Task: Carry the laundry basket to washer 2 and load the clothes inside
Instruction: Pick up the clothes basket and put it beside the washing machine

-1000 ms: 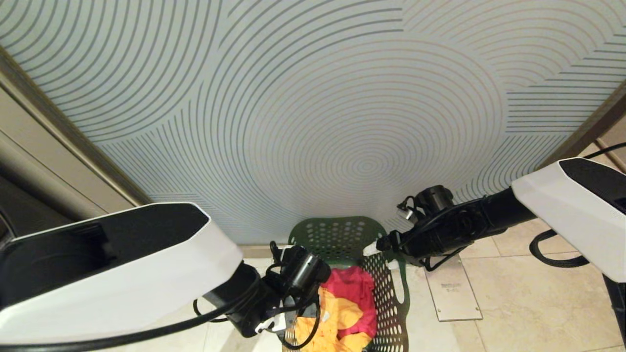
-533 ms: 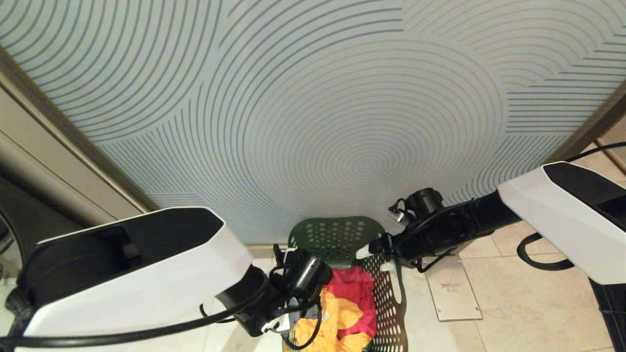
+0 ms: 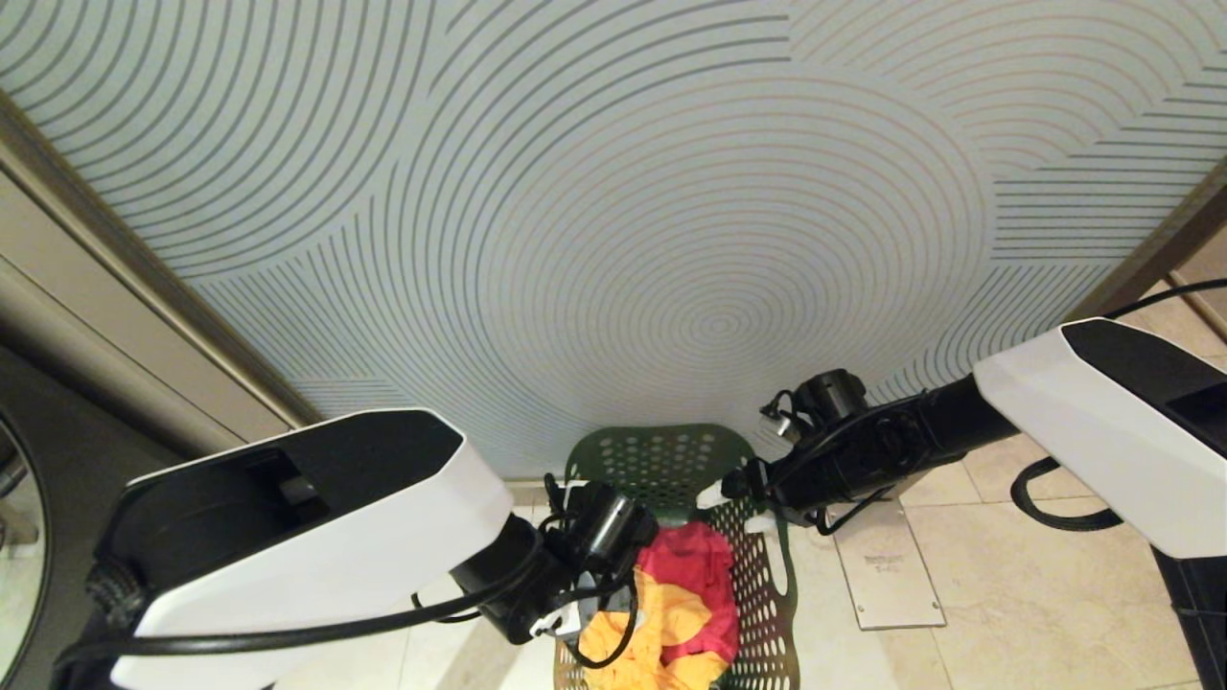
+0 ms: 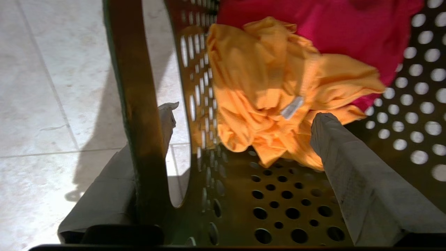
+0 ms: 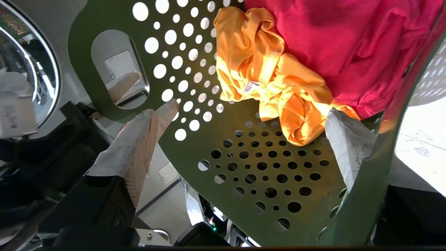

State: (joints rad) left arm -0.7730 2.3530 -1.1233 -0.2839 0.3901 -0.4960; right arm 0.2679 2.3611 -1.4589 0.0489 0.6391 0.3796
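The dark green perforated laundry basket (image 3: 661,460) stands on the floor at the bottom middle of the head view, against a patterned wall. The clothes lie inside it, a yellow garment (image 3: 661,632) and a pink-red one (image 3: 695,565). My left gripper (image 4: 247,115) is open astride the basket's left rim (image 4: 136,104), one finger outside and one inside beside the yellow garment (image 4: 264,87). My right gripper (image 3: 733,510) is open at the basket's right rim, one finger near the yellow garment (image 5: 264,69). A washer's chrome-ringed door (image 5: 41,69) shows past the basket; its label is unreadable.
A wall panel with concentric lines (image 3: 671,240) rises right behind the basket. A metal floor plate (image 3: 887,575) lies on the beige tiles (image 3: 1035,594) to the right. A beige frame (image 3: 115,316) runs along the left.
My left arm has slid to the right, toward the basket, its gripper settling over the left rim. The right arm has edged slightly left. The basket and clothes have stayed put.
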